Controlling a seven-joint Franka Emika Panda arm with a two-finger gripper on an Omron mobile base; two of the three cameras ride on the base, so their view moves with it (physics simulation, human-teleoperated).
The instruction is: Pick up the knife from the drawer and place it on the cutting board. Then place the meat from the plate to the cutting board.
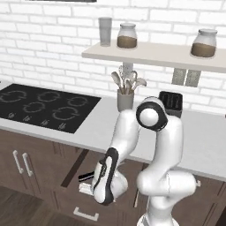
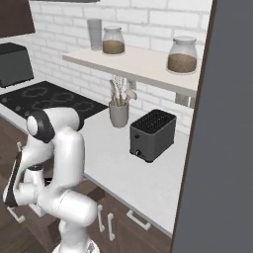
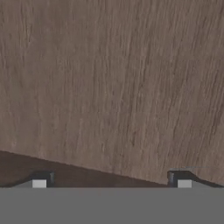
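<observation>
Drawer (image 1: 84, 176) open, knife (image 1: 86, 177) perhaps inside

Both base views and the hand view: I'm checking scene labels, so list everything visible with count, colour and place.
Stove: one, black, set in counter at left.
Counter: one, light grey, along the brick wall.
Utensil holder: one, grey, on counter below the shelf.
Toaster: one, dark grey, on counter.
Shelf: one, cream, on wall.
Jars: two, glass with brown contents, on shelf.
Cup: one, grey, on shelf.
Drawer: one, dark brown, open below counter.
Knife: one, black handle, in drawer.
Gripper: fingers apart, over wood.
</observation>
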